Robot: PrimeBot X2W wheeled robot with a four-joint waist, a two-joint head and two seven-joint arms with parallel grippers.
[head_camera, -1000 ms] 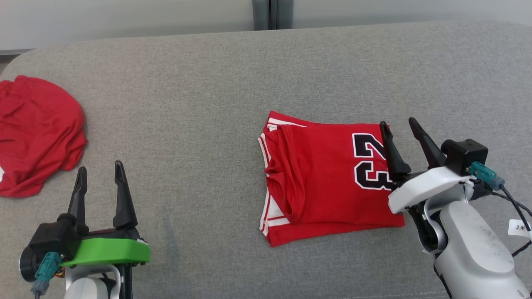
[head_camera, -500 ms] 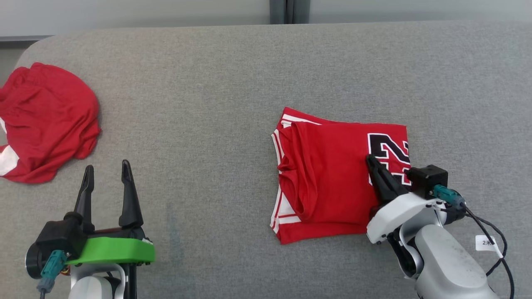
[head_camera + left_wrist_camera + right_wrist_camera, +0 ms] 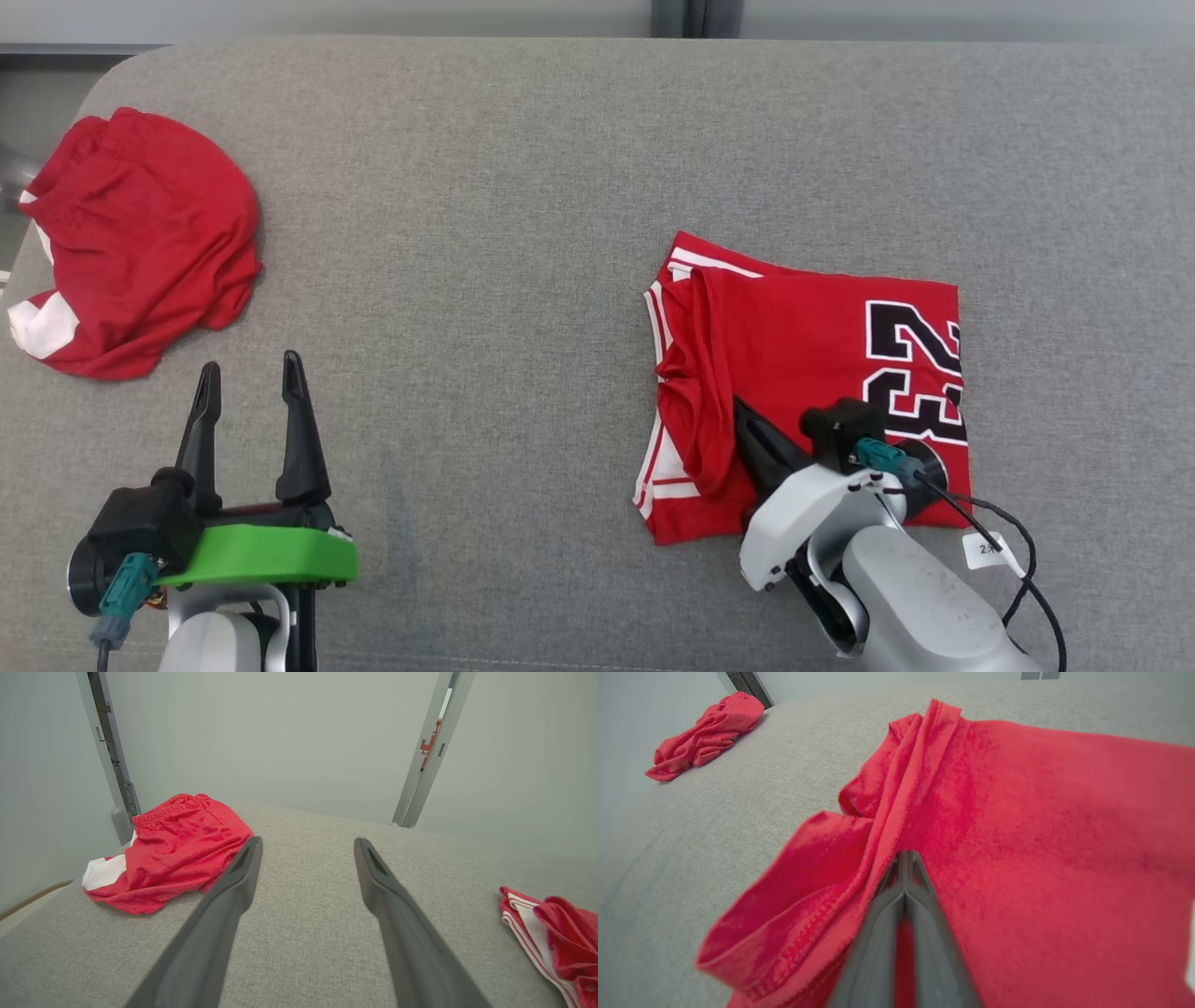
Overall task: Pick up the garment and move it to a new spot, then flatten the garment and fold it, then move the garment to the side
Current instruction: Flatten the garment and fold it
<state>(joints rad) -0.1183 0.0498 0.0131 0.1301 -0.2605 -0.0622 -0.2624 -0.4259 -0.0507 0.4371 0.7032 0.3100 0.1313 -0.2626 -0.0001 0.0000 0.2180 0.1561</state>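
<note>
Count: 2 red garments, 2 grippers, all on one grey cushion (image 3: 485,233).
- folded jersey (image 3: 803,364), number 23 showing: right of centre, near side.
- crumpled shorts (image 3: 149,243): far left, well apart from it.
- right gripper (image 3: 739,406): fingers pressed together, tips down on the jersey beside its bunched left fold. Can't tell if cloth is pinched.
- left gripper (image 3: 250,364): fingers spread wide, holding nothing, near left.

- Grey fabric surface (image 3: 485,233) spans the frame, with a rounded corner at upper left.
- Folded red jersey (image 3: 794,355) lies flat right of centre, number 23 toward its right edge.
- Crumpled red shorts (image 3: 140,243) lie at upper left, near that corner.
</note>
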